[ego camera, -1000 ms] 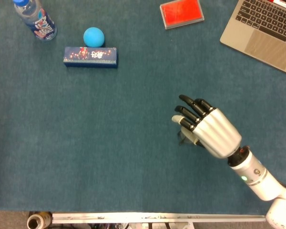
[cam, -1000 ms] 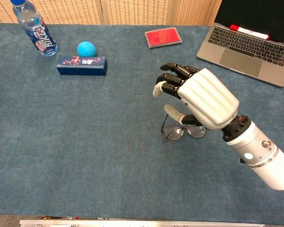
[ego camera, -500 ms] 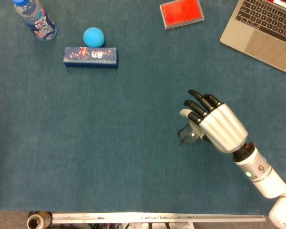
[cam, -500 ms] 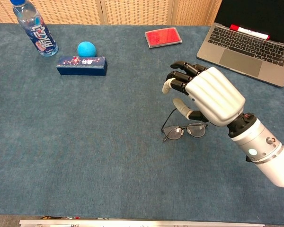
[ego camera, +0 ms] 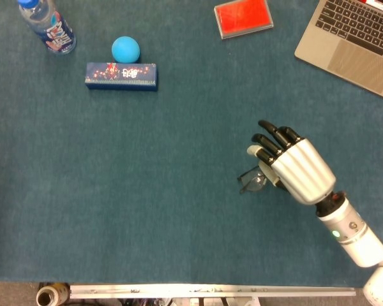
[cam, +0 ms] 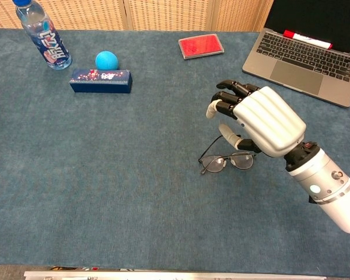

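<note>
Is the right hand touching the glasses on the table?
Cannot tell. In the chest view the right hand hangs over the glasses, its thumb overlapping the frame; neither view shows contact or a gap plainly.

- Head view: set high above the table [ego camera: 147, 210], looking almost straight down; the near table edge runs along 6 o'clock, the laptop [ego camera: 357, 44] is cut off at 1 o'clock.
- Chest view: set lower, at the near edge, facing forward and slanting down; a wicker screen [cam: 163, 14] closes the far side at 12 o'clock. Nearer to the scene.
- Shared: water bottle [ego camera: 48, 27], blue ball [ego camera: 126, 49], dark blue box [ego camera: 121, 75], red case [ego camera: 244, 17], glasses [ego camera: 252, 180], right hand [ego camera: 293, 167].
</note>
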You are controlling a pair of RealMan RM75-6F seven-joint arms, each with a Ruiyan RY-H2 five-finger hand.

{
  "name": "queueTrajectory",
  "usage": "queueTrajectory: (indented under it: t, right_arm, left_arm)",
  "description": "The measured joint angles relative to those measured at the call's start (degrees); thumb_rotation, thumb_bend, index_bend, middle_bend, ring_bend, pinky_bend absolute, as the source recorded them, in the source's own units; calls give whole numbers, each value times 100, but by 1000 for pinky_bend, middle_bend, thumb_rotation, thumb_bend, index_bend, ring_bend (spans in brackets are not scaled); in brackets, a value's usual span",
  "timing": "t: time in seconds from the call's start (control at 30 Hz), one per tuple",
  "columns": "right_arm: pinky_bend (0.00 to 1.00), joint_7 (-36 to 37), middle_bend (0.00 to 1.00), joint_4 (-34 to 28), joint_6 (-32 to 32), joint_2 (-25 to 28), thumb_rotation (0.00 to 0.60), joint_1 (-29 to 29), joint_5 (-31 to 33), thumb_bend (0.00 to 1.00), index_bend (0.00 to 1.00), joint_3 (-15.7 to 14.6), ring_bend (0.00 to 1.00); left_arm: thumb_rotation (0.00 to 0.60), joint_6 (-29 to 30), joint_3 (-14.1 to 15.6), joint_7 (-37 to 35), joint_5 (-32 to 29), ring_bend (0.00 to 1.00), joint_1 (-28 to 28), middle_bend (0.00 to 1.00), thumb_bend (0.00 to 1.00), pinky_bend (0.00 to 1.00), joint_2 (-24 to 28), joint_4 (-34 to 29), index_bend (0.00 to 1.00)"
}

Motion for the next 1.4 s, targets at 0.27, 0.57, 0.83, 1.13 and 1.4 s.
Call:
queueTrajectory:
  t: [0.27, 0.57, 0.83, 1.13, 1.4]
  right_arm:
    - [394, -134, 387, -154, -96, 80, 600, -63, 101, 442, 433, -25, 193]
    - [394, -360, 387, -321, -167, 175, 600, -171, 246, 442, 433, -26, 193]
    - [394, -531, 387, -461, -271, 264, 600, -245, 386, 442, 433, -21, 193]
    - [394, -720, 387, -538, -414, 317, 600, -308, 559, 442, 433, 0, 193]
    - [394, -748, 387, -437, -503, 319, 600, -341, 654, 442, 433, 4, 193]
  left_arm:
    - [600, -25, 11, -25, 12, 346, -9, 500, 0, 550, 19, -13, 641]
    - [600, -37, 21, -18, 10, 346, -10, 499, 0, 550, 20, -20, 641]
    - [600, -31, 25, 13, 19, 346, -13, 499, 0, 550, 8, -26, 641]
    - [600, -25, 24, 9, 18, 346, -11, 499, 0, 550, 11, -26, 640]
    - [600, -28, 28, 20, 17, 346, -11, 499, 0, 550, 8, -26, 641]
